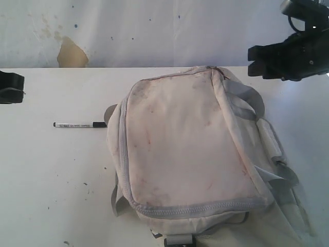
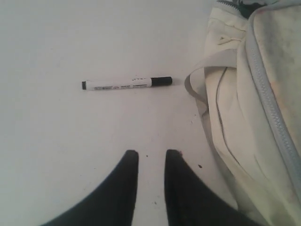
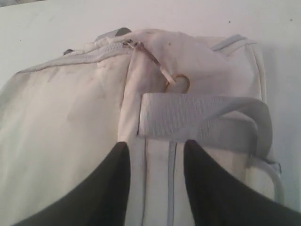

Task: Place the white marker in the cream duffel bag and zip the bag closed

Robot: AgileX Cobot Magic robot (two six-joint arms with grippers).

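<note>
Left gripper (image 2: 151,153) parted, white marker (image 2: 123,84) flat, cap (image 2: 161,81) toward bag (image 2: 235,108).

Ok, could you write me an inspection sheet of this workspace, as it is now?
Surface: white table, small dark specks.
Job's things: white marker lies flat beside the cream duffel bag, cap toward it, not touching; bag lies flat, stained, zipper closed along the near edge.
Clutter: nothing seen.
Grippers: left gripper open, empty, above the table short of the marker; right gripper open, empty, by the bag's grey strap.
Cables: one dark loop, perhaps a cable, on the right arm.
Surroundings: white wall with a brownish chipped patch.
</note>
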